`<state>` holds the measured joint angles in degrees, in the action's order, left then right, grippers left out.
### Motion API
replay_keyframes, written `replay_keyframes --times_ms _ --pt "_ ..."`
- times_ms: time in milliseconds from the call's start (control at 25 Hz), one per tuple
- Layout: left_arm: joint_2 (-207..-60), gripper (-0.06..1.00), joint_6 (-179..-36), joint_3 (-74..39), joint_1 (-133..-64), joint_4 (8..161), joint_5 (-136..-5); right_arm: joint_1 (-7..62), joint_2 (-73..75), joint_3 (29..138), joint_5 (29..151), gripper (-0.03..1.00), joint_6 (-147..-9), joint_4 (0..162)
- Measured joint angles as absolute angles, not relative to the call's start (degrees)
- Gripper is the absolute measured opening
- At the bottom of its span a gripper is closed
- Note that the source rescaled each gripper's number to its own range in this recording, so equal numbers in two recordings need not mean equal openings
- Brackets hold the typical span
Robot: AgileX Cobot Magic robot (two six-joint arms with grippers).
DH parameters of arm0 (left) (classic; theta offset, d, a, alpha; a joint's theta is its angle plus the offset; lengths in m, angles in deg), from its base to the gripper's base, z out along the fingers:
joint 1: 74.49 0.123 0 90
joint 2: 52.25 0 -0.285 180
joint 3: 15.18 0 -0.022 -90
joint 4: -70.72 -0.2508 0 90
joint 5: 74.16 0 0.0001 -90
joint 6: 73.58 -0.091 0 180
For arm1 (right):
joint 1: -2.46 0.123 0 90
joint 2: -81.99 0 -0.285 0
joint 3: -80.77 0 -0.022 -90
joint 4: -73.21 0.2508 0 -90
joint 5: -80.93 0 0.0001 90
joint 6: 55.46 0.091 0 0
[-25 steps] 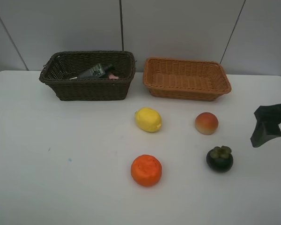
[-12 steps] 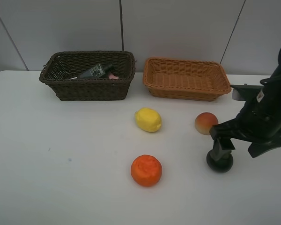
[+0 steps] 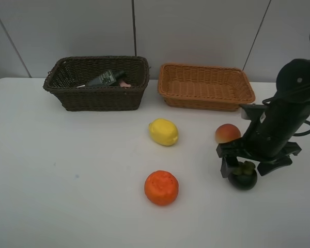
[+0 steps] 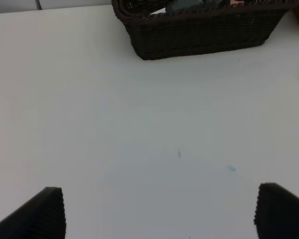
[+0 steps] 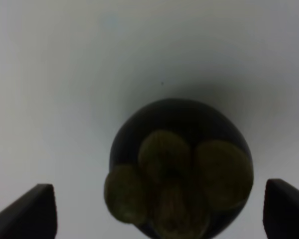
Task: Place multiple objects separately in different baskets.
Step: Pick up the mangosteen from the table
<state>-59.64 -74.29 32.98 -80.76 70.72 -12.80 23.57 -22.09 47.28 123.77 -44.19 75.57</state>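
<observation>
Mangosteen (image 3: 242, 178): on the counter (image 3: 67, 181), on the right side, near the peach (image 3: 227, 133).
My right claw (image 3: 243, 166): spread wide, straddling the mangosteen, not clamped on it.
My left claw (image 4: 159, 214): apart, empty, over bare counter.
Done: dark grey bottle (image 3: 104, 78) and something pink (image 3: 125, 83) lie in the dark basket (image 3: 95, 95).
Left: lemon (image 3: 164, 132), orange (image 3: 161, 187), peach and mangosteen; the tan basket (image 3: 204, 99) holds nothing.
Room: white counter, grey panelled wall (image 3: 196, 31).

Soft, even light from above; only faint shadows on the white counter (image 3: 67, 196); the right wrist view is blurred, the mangosteen (image 5: 179, 169) dark and unsharp.
</observation>
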Motion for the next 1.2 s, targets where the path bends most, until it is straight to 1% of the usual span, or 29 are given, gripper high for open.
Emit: replay_keyframes --times_ms 480,720,760,800,840,920,960,1200 --pt "-59.64 1.00 -74.29 32.98 -80.76 70.72 -12.80 23.57 -30.80 47.40 120.25 0.94 -44.19 75.57" --pt "-59.64 1.00 -74.29 32.98 -80.76 70.72 -12.80 23.57 -31.13 47.61 120.10 0.94 -44.19 75.29" --pt "-59.64 1.00 -74.29 32.98 -80.76 70.72 -12.80 23.57 -31.13 47.61 120.37 0.92 -44.19 75.24" --pt "-59.64 1.00 -74.29 32.98 -80.76 70.72 -12.80 23.57 -31.13 47.61 120.63 0.87 -44.19 75.07" --pt "-59.64 1.00 -74.29 32.98 -80.76 70.72 -12.80 23.57 -31.13 47.61 121.17 0.75 -44.19 75.00" --pt "-59.64 1.00 -74.29 32.98 -80.76 70.72 -12.80 23.57 -31.35 47.61 122.84 0.34 -44.19 74.94" --pt "-59.64 1.00 -74.29 32.98 -80.76 70.72 -12.80 23.57 -31.48 47.61 123.65 0.21 -44.19 74.94" --pt "-59.64 1.00 -74.29 32.98 -80.76 70.72 -12.80 23.57 -31.72 48.48 126.51 0.21 -44.19 74.80"
